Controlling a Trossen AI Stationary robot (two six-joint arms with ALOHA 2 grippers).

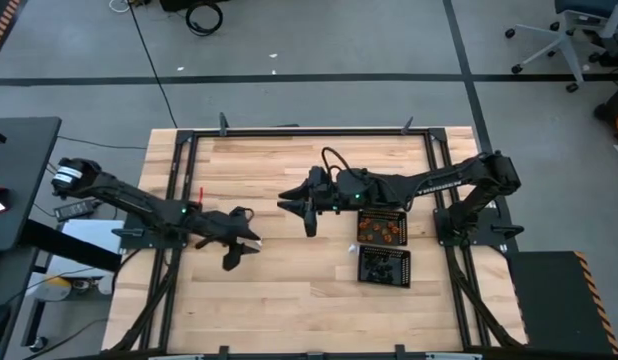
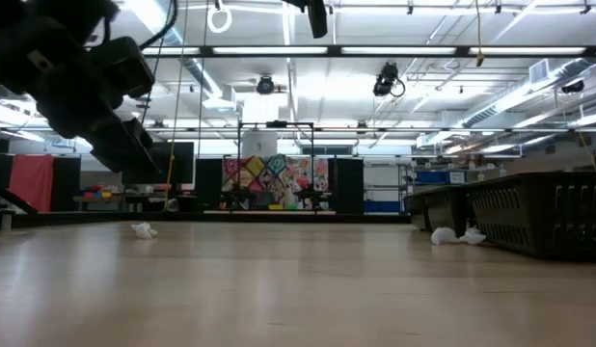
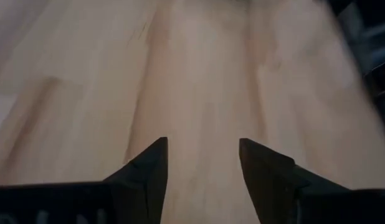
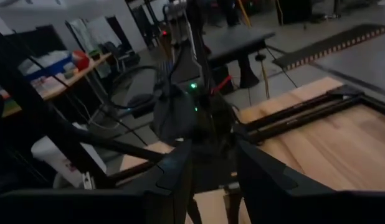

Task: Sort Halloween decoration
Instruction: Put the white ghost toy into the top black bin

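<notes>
High view. The wooden table (image 1: 289, 290) is seen from straight above with both dark arms over it. The left gripper (image 1: 244, 250) hangs over the left-centre of the boards; the right gripper (image 1: 301, 212) reaches in over the middle of the table, its fingers pointing toward the left arm. Two square black mesh trays lie side by side on the right part of the table: the farther tray (image 1: 381, 227) holds orange trinkets (image 1: 387, 232), and the nearer tray (image 1: 385, 266) holds dark ones that cannot be told apart. A white trinket (image 1: 353, 248) lies on the bare wood just beside the trays, on their left.

Low view. A dark arm fills the upper left corner. One small white piece (image 2: 144, 229) lies on the wood at the left; other white pieces (image 2: 456, 235) lie just beside the wall of a black mesh tray (image 2: 549, 217) at the right.

Left wrist view. The left gripper (image 3: 202, 163) stands with its two fingers (image 3: 149, 171) well apart above bare wood, nothing between them.

Right wrist view. The right gripper (image 4: 214, 165) shows its two fingers (image 4: 177, 171) with a moderate gap; nothing sits between them. Beyond them stands the left arm.
</notes>
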